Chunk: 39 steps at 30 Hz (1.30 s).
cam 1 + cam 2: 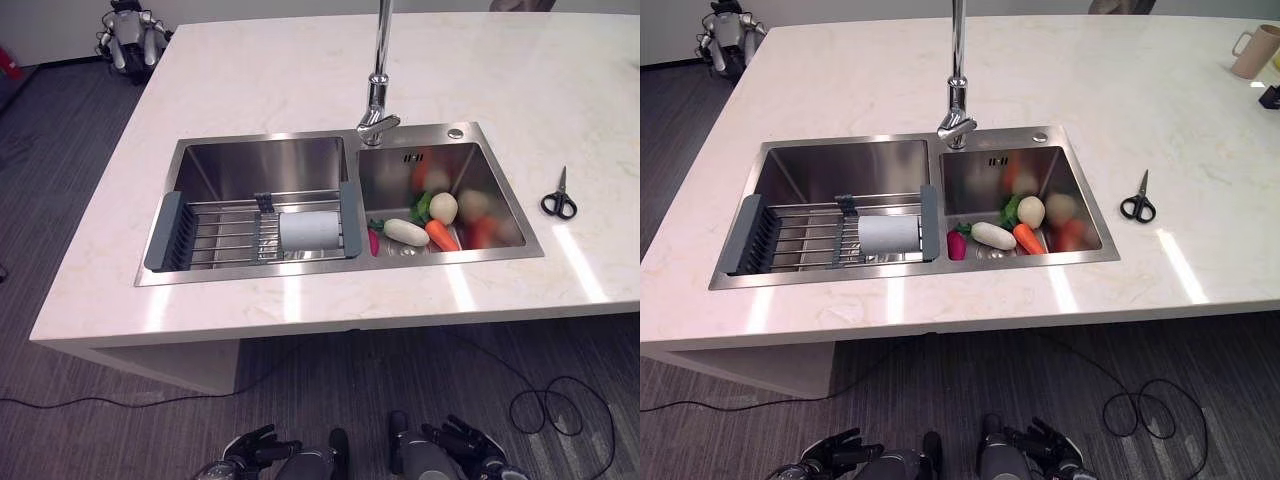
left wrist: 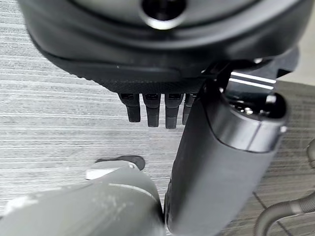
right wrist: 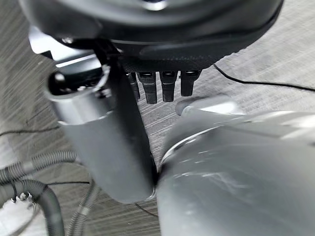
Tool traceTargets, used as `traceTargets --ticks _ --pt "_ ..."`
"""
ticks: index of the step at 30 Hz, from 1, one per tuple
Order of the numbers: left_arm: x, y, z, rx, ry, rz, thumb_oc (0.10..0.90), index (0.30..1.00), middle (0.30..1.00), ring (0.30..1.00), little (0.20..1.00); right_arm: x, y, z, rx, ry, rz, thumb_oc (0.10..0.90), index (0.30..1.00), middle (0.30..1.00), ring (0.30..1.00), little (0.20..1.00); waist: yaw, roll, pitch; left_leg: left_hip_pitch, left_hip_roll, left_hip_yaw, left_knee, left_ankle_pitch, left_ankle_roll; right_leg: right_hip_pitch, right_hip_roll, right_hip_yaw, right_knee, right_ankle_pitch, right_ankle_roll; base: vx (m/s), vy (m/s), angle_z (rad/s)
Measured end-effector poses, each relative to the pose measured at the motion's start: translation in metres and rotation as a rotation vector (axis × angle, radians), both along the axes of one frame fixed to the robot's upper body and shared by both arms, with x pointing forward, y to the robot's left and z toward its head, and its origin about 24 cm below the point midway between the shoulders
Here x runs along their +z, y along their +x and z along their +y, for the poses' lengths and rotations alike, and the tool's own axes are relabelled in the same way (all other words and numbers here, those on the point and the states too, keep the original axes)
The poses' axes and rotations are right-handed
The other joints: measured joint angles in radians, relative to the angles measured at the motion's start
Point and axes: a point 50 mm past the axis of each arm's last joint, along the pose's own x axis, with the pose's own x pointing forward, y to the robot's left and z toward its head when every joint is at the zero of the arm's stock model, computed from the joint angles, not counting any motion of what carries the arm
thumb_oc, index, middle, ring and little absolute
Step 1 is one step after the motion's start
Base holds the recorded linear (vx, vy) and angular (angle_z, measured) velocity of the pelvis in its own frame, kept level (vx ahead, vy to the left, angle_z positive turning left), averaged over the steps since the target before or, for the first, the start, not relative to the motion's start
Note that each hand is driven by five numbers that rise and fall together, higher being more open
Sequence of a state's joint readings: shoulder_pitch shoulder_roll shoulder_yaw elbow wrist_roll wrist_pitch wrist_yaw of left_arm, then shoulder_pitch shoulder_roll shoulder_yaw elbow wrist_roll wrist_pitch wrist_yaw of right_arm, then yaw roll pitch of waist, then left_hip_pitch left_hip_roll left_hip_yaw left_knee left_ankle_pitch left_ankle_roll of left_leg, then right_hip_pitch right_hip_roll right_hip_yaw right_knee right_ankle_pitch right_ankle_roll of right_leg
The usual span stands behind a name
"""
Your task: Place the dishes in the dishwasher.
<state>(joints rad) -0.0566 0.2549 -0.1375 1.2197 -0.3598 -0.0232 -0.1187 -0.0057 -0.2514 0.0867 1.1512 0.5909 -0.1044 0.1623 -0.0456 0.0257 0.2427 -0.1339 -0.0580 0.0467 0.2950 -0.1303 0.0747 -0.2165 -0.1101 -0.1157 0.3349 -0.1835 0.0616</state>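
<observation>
The cup point(image 1: 310, 230) is lying on its side on the drying rack point(image 1: 230, 235) across the left basin of the sink point(image 1: 340, 140), well apart from both hands; it looks like the only dish in the sink, though no dishwasher is showing. To start well, one hand should be rising over the tabletop point(image 1: 300, 80) edge and closing around the cup's body. The left hand point(image 1: 250, 445) and right hand point(image 1: 460, 440) are hanging low over the floor, fingers point(image 2: 152, 110) relaxed and holding nothing.

Both eye views look steeply down on the sink point(image 1: 340, 205), mid-frame; wrist views face floor, apparently very close.
</observation>
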Motion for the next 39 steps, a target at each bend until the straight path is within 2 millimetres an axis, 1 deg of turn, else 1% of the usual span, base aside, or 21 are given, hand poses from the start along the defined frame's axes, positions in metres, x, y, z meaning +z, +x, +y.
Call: traceTargets --ticks 1,2,3,5,6,7,8,9,10,11,13,16,19,20,21,27,30,34,37,38,39 --pt "-0.002 -0.008 0.002 0.054 -0.007 0.012 0.8 0.9 0.9 0.9 0.9 -0.004 -0.007 0.001 -0.006 0.005 0.031 0.8 0.9 0.9 0.9 0.9 0.025 -0.022 -0.01 0.019 0.012 -0.026 -0.009 -0.006 -0.025 0.036 0.001 -0.04 -0.022 0.035 -0.006 0.09 -0.346 0.4" --pt "-0.004 -0.022 0.005 0.107 -0.003 0.026 0.8 0.9 0.9 0.9 0.9 -0.005 -0.013 0.0 -0.012 0.002 0.051 0.8 0.9 0.9 0.9 0.9 0.022 -0.036 -0.027 0.033 0.036 -0.047 -0.016 -0.016 -0.058 0.052 0.024 -0.053 -0.02 0.075 -0.03 0.05 -0.332 0.33" --pt "-0.006 -0.032 0.006 0.116 0.007 0.045 0.8 0.9 0.9 0.9 0.9 -0.005 -0.014 0.0 -0.004 -0.001 0.045 0.8 0.9 0.9 0.9 0.9 0.021 -0.027 -0.059 0.036 0.078 -0.058 -0.033 -0.009 -0.09 0.053 0.068 -0.071 -0.024 0.059 -0.066 -0.01 -0.239 0.19" --pt "-0.006 -0.031 0.006 0.125 0.001 0.052 0.8 0.9 0.9 0.9 0.9 -0.002 -0.021 -0.014 -0.006 -0.038 0.06 0.8 0.9 0.9 0.9 0.9 0.014 -0.01 -0.074 0.038 0.101 -0.042 -0.06 0.051 -0.123 0.064 0.076 -0.11 -0.039 0.067 -0.14 0.0 0.011 0.43" --pt "-0.007 -0.031 0.006 0.128 0.001 0.061 0.8 0.9 0.9 0.9 0.9 -0.001 -0.024 -0.022 -0.013 -0.063 0.07 0.8 0.9 0.9 0.9 0.9 -0.009 -0.015 -0.071 0.049 0.13 0.031 -0.056 0.068 -0.122 0.076 0.064 -0.144 -0.039 0.053 -0.162 0.05 0.294 0.75" --pt "-0.007 -0.032 0.005 0.136 -0.007 0.067 0.8 0.9 0.9 0.9 0.9 -0.001 -0.028 -0.027 -0.014 -0.086 0.086 0.8 0.9 0.9 0.9 0.9 -0.007 -0.02 -0.066 0.044 0.144 -0.001 -0.007 0.055 -0.135 0.083 0.064 -0.144 -0.04 0.036 -0.134 0.05 0.452 0.83" --pt "-0.007 -0.018 -0.008 0.087 -0.034 0.039 0.8 0.9 0.9 0.9 0.9 0.001 -0.028 -0.037 -0.03 -0.126 0.084 0.8 0.9 0.9 0.9 0.9 -0.012 0.039 -0.047 -0.046 0.181 -0.037 0.007 0.053 -0.14 0.047 0.049 -0.183 0.031 -0.052 0.185 0.04 0.479 1.04" --pt "-0.001 0.004 -0.011 0.053 -0.042 -0.027 0.8 0.9 0.9 0.9 0.9 0.003 -0.033 -0.045 -0.08 -0.13 0.095 0.8 0.9 0.9 0.9 0.9 -0.018 0.018 -0.023 -0.136 0.208 0.005 0.022 0.062 -0.218 0.006 -0.052 -0.082 0.165 -0.086 0.052 0.05 0.376 0.44" --pt "-0.002 0.008 -0.018 0.119 -0.082 -0.024 0.8 0.9 0.9 0.9 0.9 0.01 -0.024 -0.061 -0.139 -0.162 0.069 0.8 0.9 0.9 0.9 0.9 -0.03 0.062 -0.003 -0.166 0.232 -0.022 0.101 -0.009 -0.178 0.008 0.005 -0.053 0.11 -0.04 0.003 0.06 0.275 -0.24" --pt "-0.001 0.01 -0.01 0.122 -0.065 0.006 0.8 0.9 0.9 0.9 0.9 0.009 -0.024 -0.057 -0.143 -0.147 0.063 0.8 0.9 0.9 0.9 0.9 -0.035 0.047 -0.009 -0.084 0.17 -0.007 0.089 -0.028 -0.151 0.053 -0.004 -0.052 0.031 0.022 -0.025 0.06 0.168 -1.16" --pt "-0.001 -0.005 0.009 0.224 -0.049 0.041 0.8 0.9 0.9 0.9 0.9 -0.002 -0.046 -0.042 -0.16 -0.11 0.127 0.8 0.9 0.9 0.9 0.9 -0.032 -0.007 -0.023 -0.021 0.117 0.021 0.018 0.011 -0.097 0.073 -0.049 -0.06 -0.016 0.057 0.001 0.03 0.15 -0.52" --pt "-0.003 -0.04 0.031 0.298 0.004 0.137 0.8 0.9 0.9 0.9 0.9 -0.01 -0.068 -0.03 -0.161 -0.062 0.197 0.8 0.9 0.9 0.9 0.9 -0.033 -0.006 -0.028 -0.018 0.087 0.056 0.016 0.008 -0.067 0.084 -0.085 -0.055 -0.052 0.079 0.015 0.0 0.084 -0.16" --pt "-0.003 -0.064 0.045 0.322 0.054 0.182 0.8 0.9 0.9 0.9 0.9 -0.01 -0.073 -0.032 -0.176 -0.063 0.209 0.8 0.9 0.9 0.9 0.9 -0.03 0.031 -0.036 -0.021 0.064 0.065 0.003 0.013 -0.049 0.094 -0.103 -0.058 -0.062 0.072 0.028 0.02 0.037 -0.05" --pt "-0.002 -0.075 0.049 0.356 0.067 0.185 0.8 0.9 0.9 0.9 0.9 -0.006 -0.073 -0.044 -0.181 -0.088 0.207 0.8 0.9 0.9 0.9 0.9 -0.031 0.056 -0.043 -0.019 0.059 0.07 0.0 0.015 -0.048 0.102 -0.106 -0.058 -0.077 0.096 0.065 0.03 0.051 -0.03" --pt "-0.002 -0.077 0.05 0.376 0.062 0.179 0.8 0.9 0.9 0.9 0.9 -0.003 -0.073 -0.051 -0.192 -0.103 0.204 0.8 0.9 0.9 0.9 0.9 -0.032 0.07 -0.052 -0.016 0.06 0.07 -0.007 0.017 -0.05 0.101 -0.105 -0.058 -0.072 0.095 0.063 0.05 0.052 -0.04" --pt "0.009 -0.059 0.067 0.465 0.074 0.026 0.8 0.9 0.9 0.9 0.9 0.008 -0.074 -0.078 -0.204 -0.169 0.202 0.8 0.9 0.9 0.9 0.9 -0.025 0.081 -0.084 -0.003 0.07 0.071 -0.037 0.027 -0.068 0.083 -0.098 -0.048 -0.032 0.068 0.047 0.06 0.022 -0.02" --pt "0.038 -0.05 0.119 0.605 0.207 -0.093 0.8 0.9 0.9 0.9 0.9 0.007 -0.08 -0.078 -0.212 -0.164 0.227 0.8 0.9 0.9 0.9 0.9 -0.022 0.061 -0.098 -0.004 0.077 0.06 -0.041 0.035 -0.078 0.074 -0.093 -0.06 -0.021 0.062 0.036 0.06 -0.004 0.04" --pt "0.082 -0.06 0.182 0.711 0.484 -0.129 0.8 0.9 0.9 0.9 0.9 0.007 -0.085 -0.08 -0.22 -0.169 0.243 0.8 0.9 0.9 0.9 0.9 0.0 0.046 -0.106 -0.006 0.078 0.06 -0.041 0.034 -0.076 0.067 -0.093 -0.062 -0.016 0.057 0.03 0.06 -0.024 0.01" --pt "0.145 -0.063 0.237 0.711 0.83 -0.183 0.8 0.9 0.9 0.9 0.9 0.007 -0.085 -0.079 -0.221 -0.17 0.247 0.8 0.9 0.9 0.9 0.9 0.034 0.053 -0.105 -0.004 0.077 0.056 -0.041 0.044 -0.073 0.079 -0.095 -0.071 -0.014 0.057 0.031 0.04 -0.054 0.1" --pt "0.178 -0.051 0.252 0.673 0.958 -0.271 0.8 0.9 0.9 0.9 0.9 0.005 -0.088 -0.075 -0.216 -0.166 0.264 0.8 0.9 0.9 0.9 0.9 0.051 0.056 -0.103 -0.001 0.077 0.045 -0.039 0.044 -0.074 0.089 -0.095 -0.084 -0.016 0.055 0.031 0.05 -0.081 0.25" --pt "0.195 -0.045 0.257 0.638 1.037 -0.325 0.8 0.9 0.9 0.9 0.9 0.004 -0.088 -0.073 -0.211 -0.165 0.271 0.8 0.9 0.9 0.9 0.9 0.057 0.052 -0.105 -0.002 0.075 0.036 -0.039 0.044 -0.076 0.088 -0.095 -0.088 -0.012 0.048 0.029 0.04 -0.063 0.24"
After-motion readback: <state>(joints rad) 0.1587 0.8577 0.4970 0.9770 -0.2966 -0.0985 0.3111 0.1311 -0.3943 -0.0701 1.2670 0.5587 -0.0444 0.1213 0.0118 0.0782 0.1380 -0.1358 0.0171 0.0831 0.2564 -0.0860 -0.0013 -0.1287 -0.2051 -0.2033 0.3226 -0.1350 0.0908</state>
